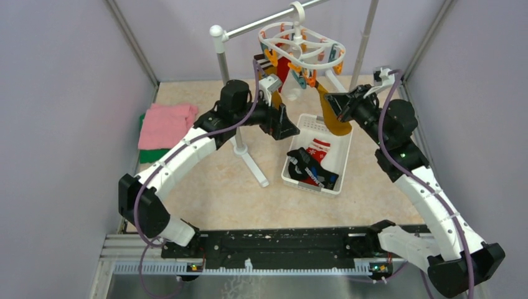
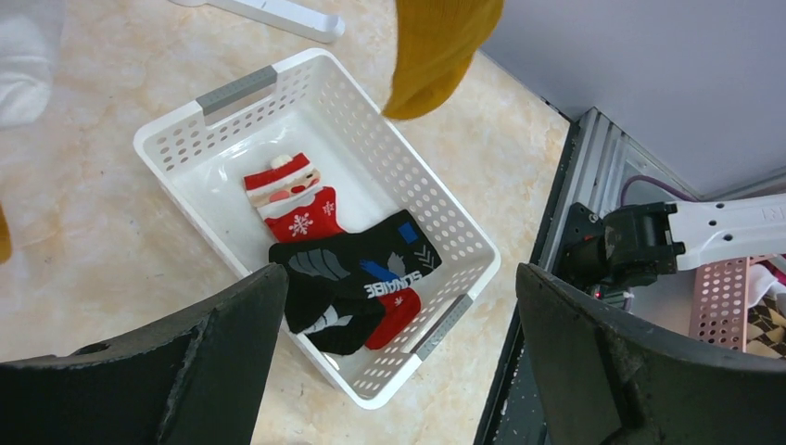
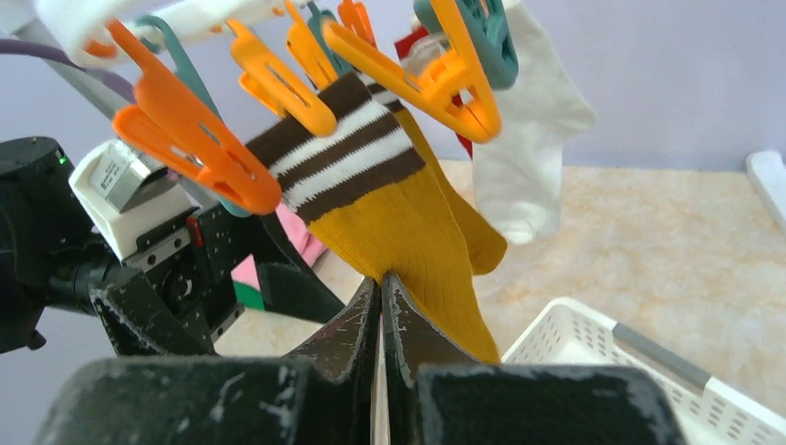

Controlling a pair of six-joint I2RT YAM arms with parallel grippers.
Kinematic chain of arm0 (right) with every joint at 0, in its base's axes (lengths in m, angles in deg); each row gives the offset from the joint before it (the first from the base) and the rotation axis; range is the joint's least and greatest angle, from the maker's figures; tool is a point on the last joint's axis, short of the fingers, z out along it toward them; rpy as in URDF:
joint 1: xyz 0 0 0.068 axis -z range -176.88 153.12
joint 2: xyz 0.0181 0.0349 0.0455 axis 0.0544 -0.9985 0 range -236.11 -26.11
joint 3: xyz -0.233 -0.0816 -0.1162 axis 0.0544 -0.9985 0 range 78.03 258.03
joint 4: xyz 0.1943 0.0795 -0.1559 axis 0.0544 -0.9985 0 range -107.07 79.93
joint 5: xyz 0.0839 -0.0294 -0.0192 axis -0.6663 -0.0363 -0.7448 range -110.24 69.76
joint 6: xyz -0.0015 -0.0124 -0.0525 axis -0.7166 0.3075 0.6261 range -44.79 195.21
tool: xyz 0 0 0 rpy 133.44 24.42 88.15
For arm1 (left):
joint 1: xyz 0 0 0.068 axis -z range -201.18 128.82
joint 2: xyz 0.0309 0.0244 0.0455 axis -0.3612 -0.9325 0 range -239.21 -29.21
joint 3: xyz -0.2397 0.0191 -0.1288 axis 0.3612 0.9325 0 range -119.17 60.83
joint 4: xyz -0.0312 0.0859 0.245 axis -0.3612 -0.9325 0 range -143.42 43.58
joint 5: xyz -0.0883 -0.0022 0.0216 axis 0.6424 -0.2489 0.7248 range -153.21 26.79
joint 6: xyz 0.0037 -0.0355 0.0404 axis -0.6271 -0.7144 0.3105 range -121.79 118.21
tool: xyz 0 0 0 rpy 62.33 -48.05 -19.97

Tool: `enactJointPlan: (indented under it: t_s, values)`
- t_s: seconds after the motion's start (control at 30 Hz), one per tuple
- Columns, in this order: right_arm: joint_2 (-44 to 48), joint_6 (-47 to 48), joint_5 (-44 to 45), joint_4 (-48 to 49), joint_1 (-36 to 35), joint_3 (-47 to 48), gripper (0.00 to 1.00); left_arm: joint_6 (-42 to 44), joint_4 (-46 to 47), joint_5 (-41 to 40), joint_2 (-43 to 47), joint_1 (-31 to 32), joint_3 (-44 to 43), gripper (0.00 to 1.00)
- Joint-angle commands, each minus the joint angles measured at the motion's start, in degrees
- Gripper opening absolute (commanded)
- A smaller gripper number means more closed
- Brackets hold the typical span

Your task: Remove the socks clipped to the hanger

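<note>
Left arm: elbow out to the left, forearm reaching right past the rack (image 1: 223, 62), wrist tipped down over the basket (image 2: 232, 88).
Left pincer (image 1: 286, 128): released, jaws spread wide with nothing between them.
Right arm: elbow out to the right, forearm rising up and left toward the hanger (image 1: 274, 45).
Right pincer (image 3: 381, 292): clenched, its tips pinching the yellow sock (image 3: 408, 222) below the striped cuff.
Yellow sock: hangs from the hanger, its brown-and-white cuff held in orange clips (image 3: 306, 93). The toe dangles above the basket's far rim.
White sock (image 3: 528, 158): clipped just beyond the yellow one.
Basket: on the counter (image 1: 218, 187) between the arms. A red sock (image 2: 297, 209) and a black sock (image 2: 343, 278) lie in it, the black one overlapping the red.
Cloth (image 1: 165, 124): pink, folded at the counter's left edge, well apart from the basket.
</note>
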Motion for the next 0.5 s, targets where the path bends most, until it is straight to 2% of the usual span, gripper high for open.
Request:
enactJointPlan:
  t_s: [0.0, 0.17, 0.3, 0.47]
  values:
    - [0.3, -2.0, -5.0, -5.0, 2.5, 2.3, 0.00, 1.4, 2.9, -0.4, -2.3, -0.8, -0.1, 0.99]
    - [1.6, -3.1, -4.6, -7.5, 7.7, 1.0, 0.00, 0.6, 4.1, -0.9, -5.3, -0.7, -2.4, 0.99]
    - [2.0, -7.8, -7.6, -4.7, 13.8, -2.0, 0.00, 1.4, 4.0, -1.1, -5.3, -0.6, -2.6, 0.99]
    - [0.1, -11.7, -9.9, -0.3, 14.4, -4.5, 0.00, 2.2, 4.0, -0.6, -3.5, -0.4, -0.3, 0.99]
